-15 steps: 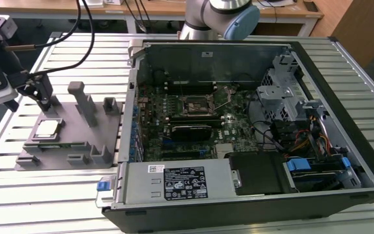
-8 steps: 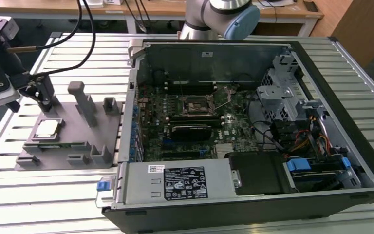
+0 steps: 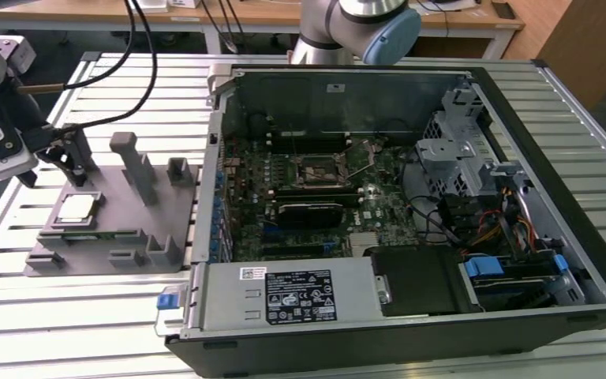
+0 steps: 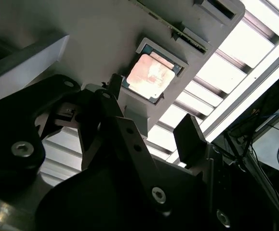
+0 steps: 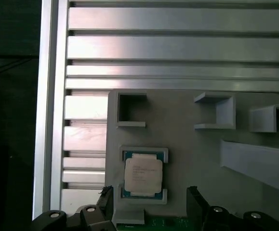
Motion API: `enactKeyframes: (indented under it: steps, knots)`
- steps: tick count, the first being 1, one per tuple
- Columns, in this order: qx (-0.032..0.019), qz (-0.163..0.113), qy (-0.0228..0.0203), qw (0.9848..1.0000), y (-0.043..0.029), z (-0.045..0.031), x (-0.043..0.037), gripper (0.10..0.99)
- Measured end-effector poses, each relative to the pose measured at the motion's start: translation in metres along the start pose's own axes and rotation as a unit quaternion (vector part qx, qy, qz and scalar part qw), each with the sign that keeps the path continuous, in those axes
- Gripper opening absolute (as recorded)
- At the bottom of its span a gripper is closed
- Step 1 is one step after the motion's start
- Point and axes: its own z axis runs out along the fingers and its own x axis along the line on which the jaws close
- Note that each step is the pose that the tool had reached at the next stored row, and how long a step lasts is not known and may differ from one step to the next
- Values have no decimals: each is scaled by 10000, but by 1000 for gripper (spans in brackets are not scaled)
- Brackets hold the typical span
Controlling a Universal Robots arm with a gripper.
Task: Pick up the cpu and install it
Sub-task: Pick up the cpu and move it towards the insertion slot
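Observation:
The cpu (image 3: 76, 208) is a small square chip with a silvery top. It lies flat in a framed pocket of the grey fixture (image 3: 114, 253) at the exterior view's left. Both wrist views look onto the cpu (image 5: 142, 175) (image 4: 150, 77) in that pocket. My gripper (image 3: 69, 162) hovers just above the fixture, close to the chip. It is open, with its two black fingertips (image 5: 194, 195) spread wider than the chip and nothing between them. The black socket frame (image 3: 319, 170) sits on the motherboard inside the open computer case.
Tall grey posts (image 3: 135, 166) rise from the fixture right beside the gripper. The case's metal side wall (image 3: 215, 158) stands between fixture and motherboard. Cables and drive cages (image 3: 472, 174) fill the case's right part. The slatted aluminium table (image 3: 72, 324) carries it all.

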Motion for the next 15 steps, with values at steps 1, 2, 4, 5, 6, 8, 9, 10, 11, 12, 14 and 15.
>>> enactKeyframes:
  steps: [1,2,4,5,6,8,9,10,11,12,14,15]
  knots:
    - [-1,0,0,10000,-1,18,0,706]
    - [-1,0,0,10000,-2,36,-1,706]
    - [-1,0,0,10000,-5,74,-2,706]
    - [-1,0,0,10000,-6,92,-2,706]
    - [-1,0,0,10000,-7,109,-3,706]
    - [-1,0,0,10000,-9,135,-3,706]
    - [0,0,0,10000,-10,145,-3,706]
    - [4,-1,0,10000,-11,157,-4,706]
    - [5,-1,0,10000,-12,170,-4,706]
    - [5,-1,0,10000,-13,189,-4,706]
    - [5,-1,0,10000,-15,225,-2,706]
    - [6,-1,0,10000,-15,242,0,706]
